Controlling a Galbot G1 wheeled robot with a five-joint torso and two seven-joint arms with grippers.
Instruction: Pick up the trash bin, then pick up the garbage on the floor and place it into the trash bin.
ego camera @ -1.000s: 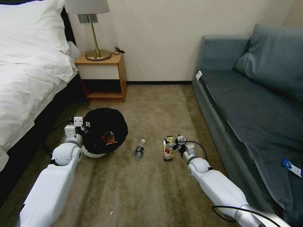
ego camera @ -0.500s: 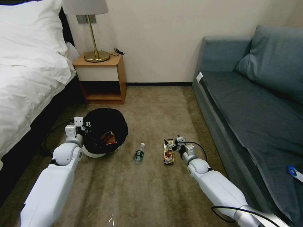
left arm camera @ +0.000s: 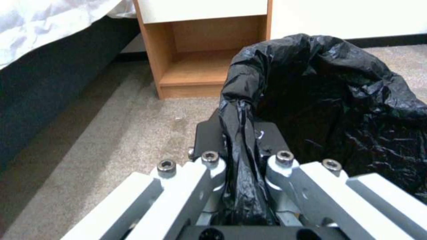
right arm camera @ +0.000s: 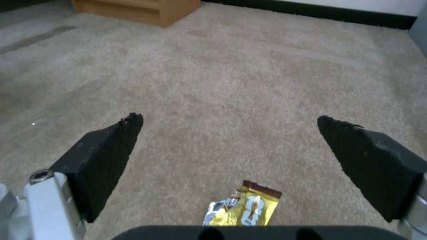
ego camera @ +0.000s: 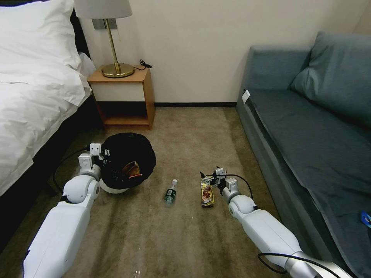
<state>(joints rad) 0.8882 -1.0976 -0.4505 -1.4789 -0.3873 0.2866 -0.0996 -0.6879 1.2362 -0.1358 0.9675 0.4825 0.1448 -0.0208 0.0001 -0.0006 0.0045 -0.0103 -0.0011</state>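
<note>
One snack packet [ego camera: 207, 194] lies flat on the carpet [ego camera: 185, 127], just below the right gripper [ego camera: 211, 178] — pads spread wide, nothing between them. Best to come straight down astride the packet and pinch an edge; flat foil likely slips. Clear bottle [ego camera: 170, 191] rests between packet and trash bin [ego camera: 127, 160], whose bagged rim the left gripper [left arm camera: 242, 160] pinches. A wrapper, probably, sits inside. Open carpet ahead — sofa [ego camera: 309, 127] hems the right side, nightstand [ego camera: 123, 96] and bed [ego camera: 34, 96] the left.
</note>
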